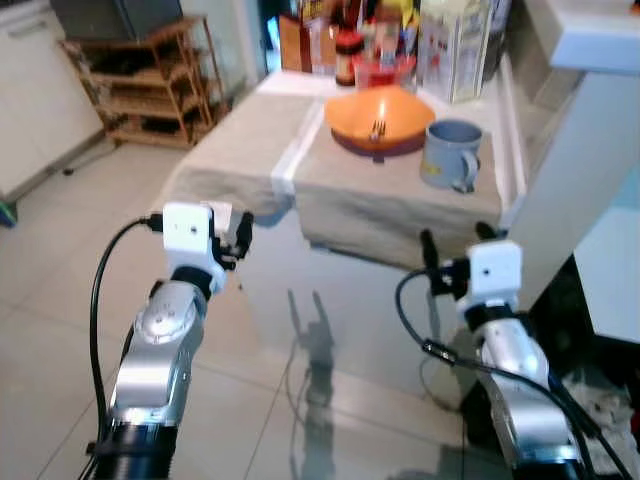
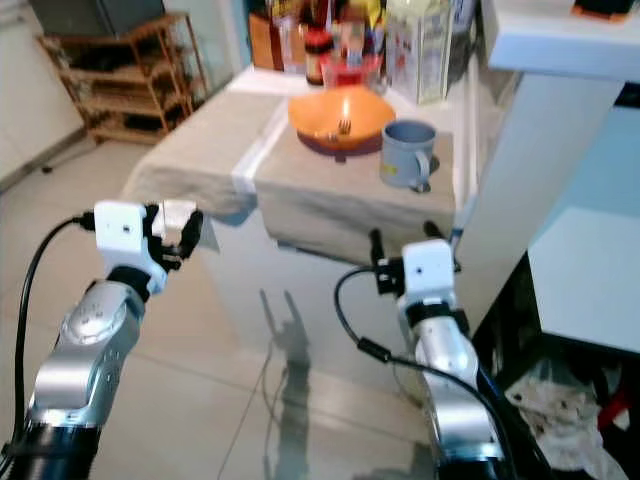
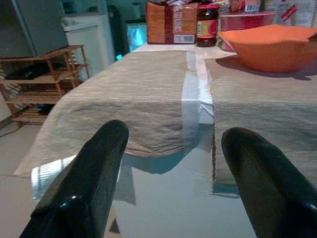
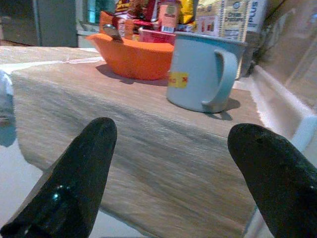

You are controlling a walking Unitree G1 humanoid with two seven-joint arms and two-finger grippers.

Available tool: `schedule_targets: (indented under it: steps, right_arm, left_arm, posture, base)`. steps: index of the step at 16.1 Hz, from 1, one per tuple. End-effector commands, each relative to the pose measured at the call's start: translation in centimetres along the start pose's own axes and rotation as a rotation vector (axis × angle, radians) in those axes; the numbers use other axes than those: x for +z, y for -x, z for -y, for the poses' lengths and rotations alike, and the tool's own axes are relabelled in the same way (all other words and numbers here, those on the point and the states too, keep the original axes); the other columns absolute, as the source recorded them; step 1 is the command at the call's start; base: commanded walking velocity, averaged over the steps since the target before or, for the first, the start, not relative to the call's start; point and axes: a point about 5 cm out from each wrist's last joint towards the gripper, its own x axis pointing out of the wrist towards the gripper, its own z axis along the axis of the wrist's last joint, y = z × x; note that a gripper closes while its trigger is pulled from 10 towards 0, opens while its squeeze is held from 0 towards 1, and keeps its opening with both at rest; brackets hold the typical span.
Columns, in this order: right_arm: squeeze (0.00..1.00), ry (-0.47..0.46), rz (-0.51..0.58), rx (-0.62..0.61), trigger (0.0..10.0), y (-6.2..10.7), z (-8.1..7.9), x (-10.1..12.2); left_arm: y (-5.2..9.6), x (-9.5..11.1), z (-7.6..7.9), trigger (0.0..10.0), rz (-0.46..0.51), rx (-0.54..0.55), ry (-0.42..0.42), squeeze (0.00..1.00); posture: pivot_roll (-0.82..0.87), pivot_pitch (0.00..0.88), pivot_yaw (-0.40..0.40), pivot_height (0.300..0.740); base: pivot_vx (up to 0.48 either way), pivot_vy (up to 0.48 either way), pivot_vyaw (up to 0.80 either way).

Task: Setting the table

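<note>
both grippers, left gripper (image 3: pixel 171 183) and right gripper (image 4: pixel 171 183), hover short of the tabletop (image 1: pixel 330 300) with jaws wide and empty, the right one probably lined up toward the blue mug (image 1: pixel 450 153) beside the orange bowl (image 1: pixel 378 118) on the placemat (image 1: pixel 400 200).

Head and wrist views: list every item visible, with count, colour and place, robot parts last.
Placemats: two, beige, side by side on the table, front edges overhanging.
Bowl: one, orange, on the right placemat, a fork inside.
Mug: one, light blue, right of the bowl, on the same placemat.
Groceries: several boxes and jars, far end of the table.
Shelf: one, wooden, far left.
Left hand: open, before the table.
Right hand: open, before the right placemat.
</note>
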Motion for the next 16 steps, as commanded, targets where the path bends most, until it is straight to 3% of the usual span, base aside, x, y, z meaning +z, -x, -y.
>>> schedule_targets:
  steps: [1,5,12,16]
  right_arm:
    - [0.0,0.006,0.023,0.002,10.0,-0.5,-0.2,0.5]
    - [0.0,-0.007,0.003,-0.206,10.0,-0.4,3.0,0.1]
    - [0.0,0.012,-0.004,-0.161,10.0,-0.2,2.0,-0.2]
    - [0.0,0.064,0.008,-0.219,10.0,-1.5,2.7,0.2]
  left_arm:
    - [-0.1,0.1,-0.6,10.0,-0.002,0.02,-0.006,0.0]
    - [-0.3,0.1,-0.7,10.0,-0.003,-0.019,-0.002,0.0]
    - [-1.7,0.1,0.3,10.0,-0.001,-0.105,0.003,0.0]
    - [-2.1,0.4,1.4,10.0,0.013,-0.159,0.006,0.0]
  posture:
    - [-0.13,0.0,0.077,0.74]
    - [-0.14,0.0,0.088,0.74]
    - [-0.18,0.0,0.104,0.74]
    - [-0.19,0.0,0.119,0.74]
  base:
    - [0.0,0.0,0.0]
    - [0.0,0.0,0.0]
    - [0.0,0.0,0.0]
    - [0.0,0.0,0.0]
